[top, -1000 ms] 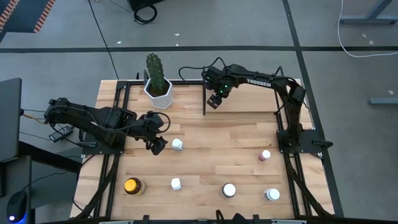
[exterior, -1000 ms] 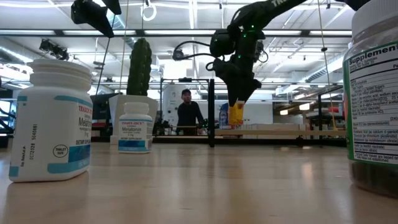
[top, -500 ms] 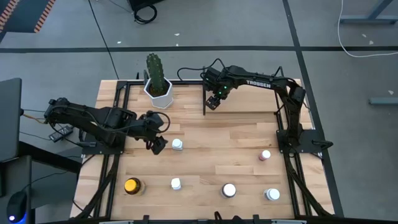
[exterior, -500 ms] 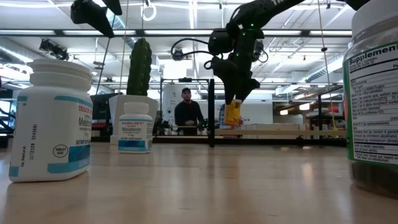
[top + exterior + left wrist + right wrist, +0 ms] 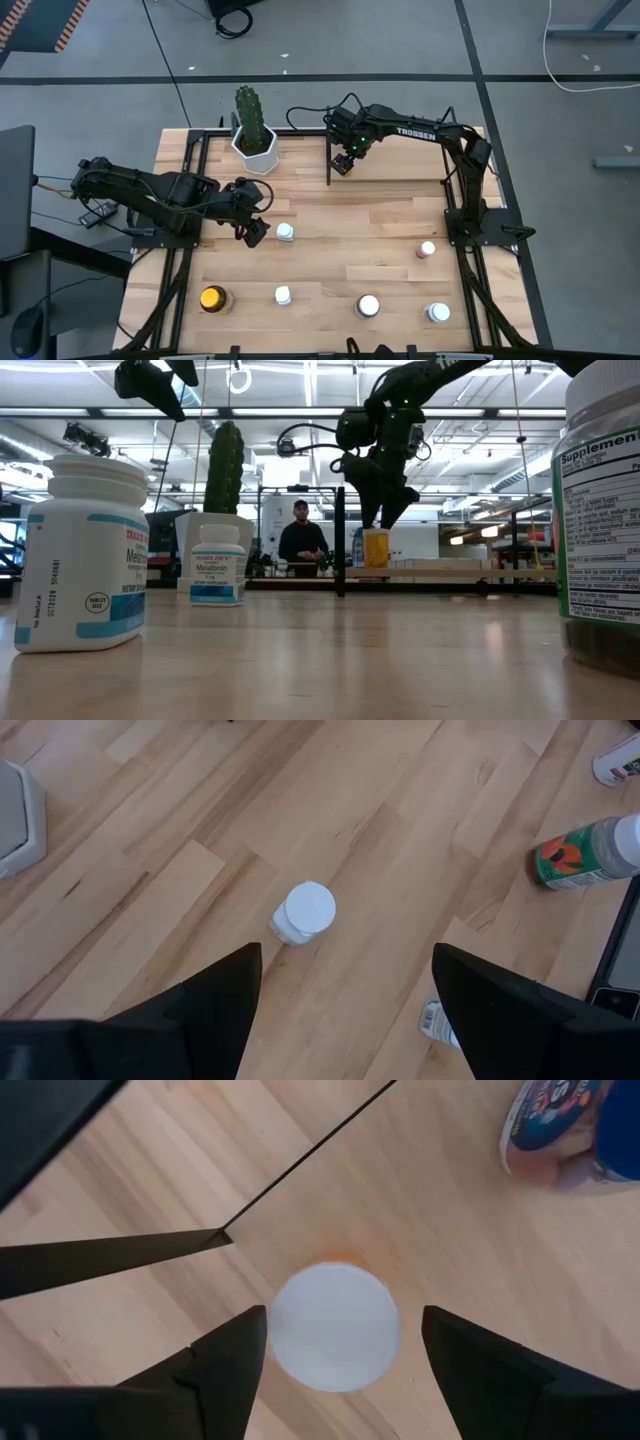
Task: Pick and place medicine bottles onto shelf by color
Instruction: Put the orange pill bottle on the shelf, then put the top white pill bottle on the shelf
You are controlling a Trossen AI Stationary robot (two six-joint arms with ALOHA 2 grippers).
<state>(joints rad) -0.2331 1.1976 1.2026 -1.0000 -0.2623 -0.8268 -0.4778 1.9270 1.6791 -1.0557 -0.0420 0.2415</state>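
Observation:
My right gripper (image 5: pixel 335 1370) is open at the shelf (image 5: pixel 400 170), beside its black post (image 5: pixel 330 165). Its fingers stand on either side of the white cap of an orange-yellow bottle (image 5: pixel 335 1325). In the low view that bottle (image 5: pixel 375 548) stands upright on the shelf board (image 5: pixel 450 572) just below the gripper (image 5: pixel 381 520). A blue bottle (image 5: pixel 570 1125) stands further along the shelf. My left gripper (image 5: pixel 255 232) is open and hovers above the table beside a white-capped bottle (image 5: pixel 305 912), which stands upright on its base.
On the near half of the table stand an amber bottle (image 5: pixel 212 298), white-capped bottles (image 5: pixel 283 295) (image 5: pixel 368 305) (image 5: pixel 437 312) and a pink one (image 5: pixel 427 249). A cactus in a white pot (image 5: pixel 253 140) sits at the far edge, left of the shelf. A person stands in the room behind the table (image 5: pixel 303 540).
The orange-yellow bottle hung tilted below my right gripper a second ago. It has come down a little and now stands upright on the shelf board. The right gripper has shifted slightly toward the black post. The left arm has kept still.

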